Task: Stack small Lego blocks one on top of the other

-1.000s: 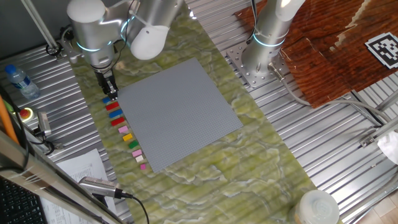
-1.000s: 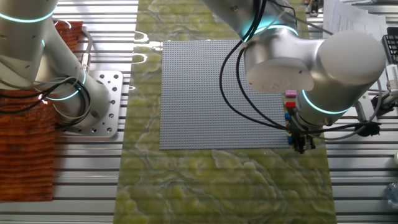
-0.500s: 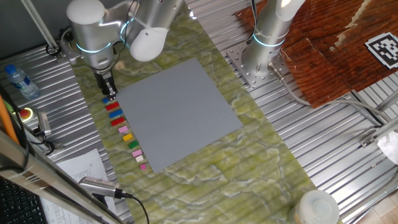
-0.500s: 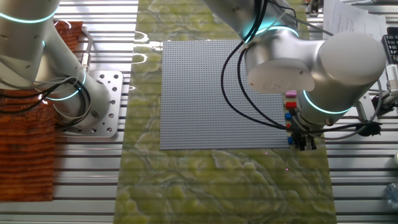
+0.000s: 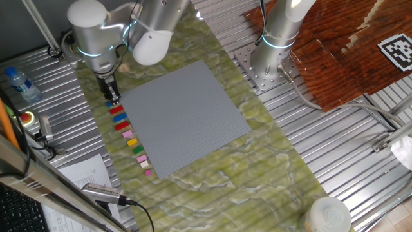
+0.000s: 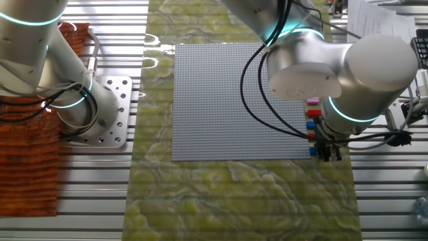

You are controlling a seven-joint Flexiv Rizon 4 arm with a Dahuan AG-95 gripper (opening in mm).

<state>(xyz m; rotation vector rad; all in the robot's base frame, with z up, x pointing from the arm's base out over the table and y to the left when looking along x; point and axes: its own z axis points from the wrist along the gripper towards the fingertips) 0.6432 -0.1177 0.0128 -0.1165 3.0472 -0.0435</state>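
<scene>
One fixed view shows the whole row of small blue, red, pink, yellow and green plastic Lego blocks (image 5: 129, 137) lying just beside the large flat grey studded baseplate (image 5: 183, 116). The other fixed view hides most of that row behind the silver arm. The arm points straight down; its black two-finger gripper (image 5: 112, 98) stands at the row's blue end. Whether it grips a brick cannot be told.

A green marbled mat (image 5: 257, 167) carries the grey baseplate (image 5: 183, 116) and a row of small Lego blocks (image 5: 131, 140).
</scene>
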